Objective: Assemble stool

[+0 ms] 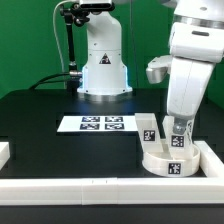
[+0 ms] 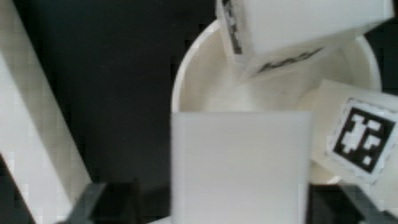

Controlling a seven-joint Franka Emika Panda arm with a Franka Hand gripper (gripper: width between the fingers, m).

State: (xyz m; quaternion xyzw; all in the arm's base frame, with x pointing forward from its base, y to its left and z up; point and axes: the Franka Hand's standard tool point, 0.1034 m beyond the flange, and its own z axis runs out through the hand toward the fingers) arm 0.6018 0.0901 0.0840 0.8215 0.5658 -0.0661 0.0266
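Note:
The stool's round white seat [image 1: 168, 163] lies in the corner of the rails at the exterior view's right, a tag on its side. One chunky white leg [image 1: 148, 130] stands at its far left edge. My gripper [image 1: 178, 132] hangs over the seat, closing on a second leg [image 1: 179, 142] held upright. In the wrist view this leg [image 2: 240, 160] fills the middle, and my gripper [image 2: 238, 208] has a dark finger on each side of it. Behind it shows the seat's curved rim [image 2: 199, 75], the other leg [image 2: 285, 35] and a tagged white part [image 2: 365, 140].
The marker board [image 1: 100, 123] lies mid-table in front of the arm's white base [image 1: 103, 70]. White border rails run along the front [image 1: 90, 187], the right [image 1: 214, 160] and the left [image 1: 4, 152]. A rail [image 2: 39, 130] also shows in the wrist view.

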